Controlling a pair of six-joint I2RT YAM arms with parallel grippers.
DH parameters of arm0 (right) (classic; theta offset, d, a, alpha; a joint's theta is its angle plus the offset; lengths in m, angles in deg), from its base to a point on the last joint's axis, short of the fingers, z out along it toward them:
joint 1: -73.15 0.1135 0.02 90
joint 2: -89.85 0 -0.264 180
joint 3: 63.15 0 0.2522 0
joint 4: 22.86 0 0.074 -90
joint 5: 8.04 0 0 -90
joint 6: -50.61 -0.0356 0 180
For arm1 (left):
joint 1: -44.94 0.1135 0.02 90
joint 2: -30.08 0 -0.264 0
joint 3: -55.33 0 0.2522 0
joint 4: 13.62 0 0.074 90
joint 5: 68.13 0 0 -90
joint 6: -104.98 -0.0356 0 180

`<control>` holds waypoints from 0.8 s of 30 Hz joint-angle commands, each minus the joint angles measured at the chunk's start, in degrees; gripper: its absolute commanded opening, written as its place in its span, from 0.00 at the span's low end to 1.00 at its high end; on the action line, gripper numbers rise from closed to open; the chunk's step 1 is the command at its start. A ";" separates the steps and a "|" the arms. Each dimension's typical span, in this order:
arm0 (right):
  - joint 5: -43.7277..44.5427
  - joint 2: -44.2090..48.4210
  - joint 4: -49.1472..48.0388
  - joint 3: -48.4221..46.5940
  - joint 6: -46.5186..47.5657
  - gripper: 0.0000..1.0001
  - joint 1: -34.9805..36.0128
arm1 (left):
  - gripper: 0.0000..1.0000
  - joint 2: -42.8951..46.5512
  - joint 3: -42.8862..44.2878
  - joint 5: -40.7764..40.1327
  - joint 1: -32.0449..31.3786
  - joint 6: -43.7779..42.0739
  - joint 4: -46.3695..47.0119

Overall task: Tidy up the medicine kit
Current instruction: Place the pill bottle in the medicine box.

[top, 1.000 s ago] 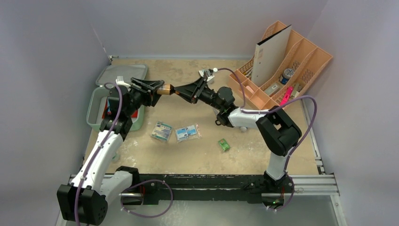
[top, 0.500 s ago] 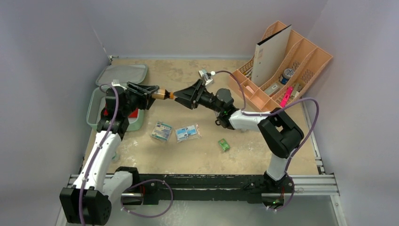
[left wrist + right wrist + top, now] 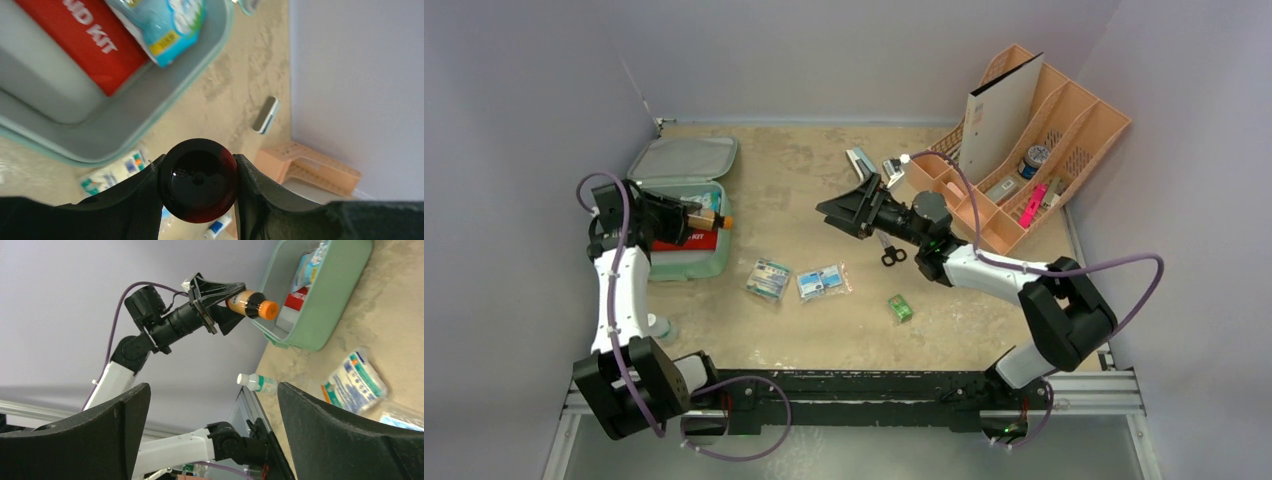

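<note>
The left claw [image 3: 694, 216] is seen pinched on a small bottle [image 3: 712, 219] (orange cap, label unreadable), held over the open medicine kit [image 3: 686, 268] at the left side of the table [image 3: 964, 310]. The right claw [image 3: 849, 207] is spread wide, nothing in it. A red pouch [image 3: 686, 241] in the kit is partly hidden by the arm.

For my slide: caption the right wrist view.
Left gripper holds an orange-capped bottle at the open medicine kit; right gripper open.

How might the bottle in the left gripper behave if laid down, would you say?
Round-bodied, the bottle would probably roll if laid on its side. Undeformed in the left gripper, it seems rigid. Small, so probably light.
</note>
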 commanded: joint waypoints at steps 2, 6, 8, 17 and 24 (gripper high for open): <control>-2.71 5.42 4.07 2.00 4.66 0.99 -2.36 | 0.18 -3.08 5.54 -5.97 3.96 -7.11 -6.32; -2.83 7.50 5.77 2.87 5.93 0.99 -3.42 | 0.19 -5.52 5.53 -9.26 6.04 -7.96 -6.13; -3.35 8.00 6.13 3.05 6.10 0.99 -3.84 | 0.19 -7.18 5.68 -9.63 6.62 -8.36 -6.11; -3.61 9.51 6.43 4.82 6.62 0.99 -4.82 | 0.22 -15.88 6.97 -10.21 7.27 -10.31 -6.99; -2.86 9.58 6.12 4.95 6.98 0.99 -4.82 | 0.29 -19.41 5.95 -11.11 7.27 -9.34 -6.97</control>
